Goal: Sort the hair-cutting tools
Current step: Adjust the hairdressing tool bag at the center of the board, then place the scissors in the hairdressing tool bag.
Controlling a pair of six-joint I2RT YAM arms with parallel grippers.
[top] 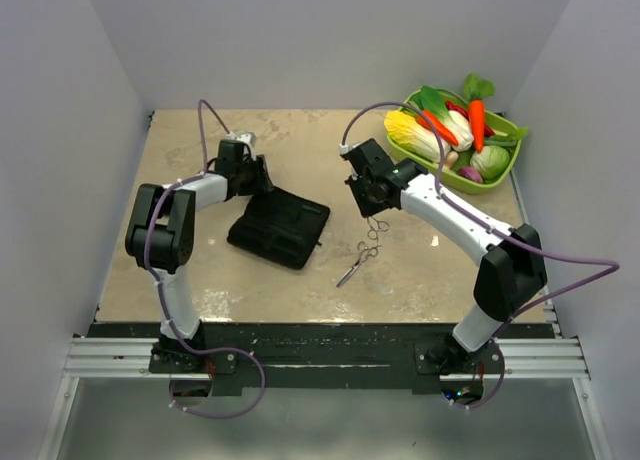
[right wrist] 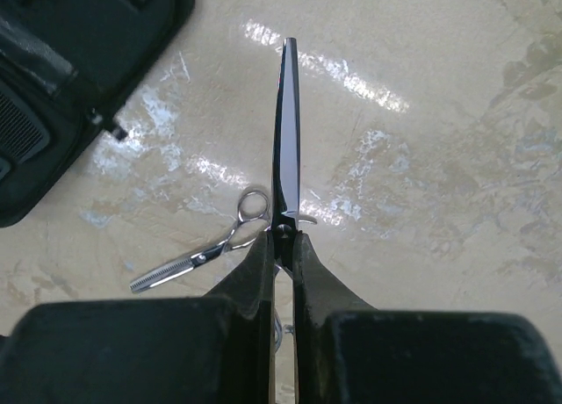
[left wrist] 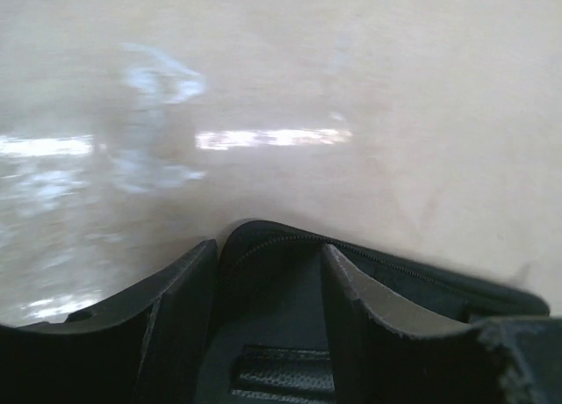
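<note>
Beige desk (top: pixel 420 275) set with an opened black case (top: pixel 280 228), left hand (top: pixel 260 176) held with fingers parted over the case's rim, right hand (right wrist: pixel 281 248) clamped on straight scissors (right wrist: pixel 288 132), blades pointed outward, toothed scissors (right wrist: pixel 204 257) laid flat on the desk near the case.

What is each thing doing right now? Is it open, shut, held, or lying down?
Right claw: shut on scissors.
Held scissors: blades closed, lifted up.
Other scissors: closed, lying flat.
Case: open, lying flat.
Left claw: over the case's edge, grip unclear.
Basket: full of vegetables.
</note>
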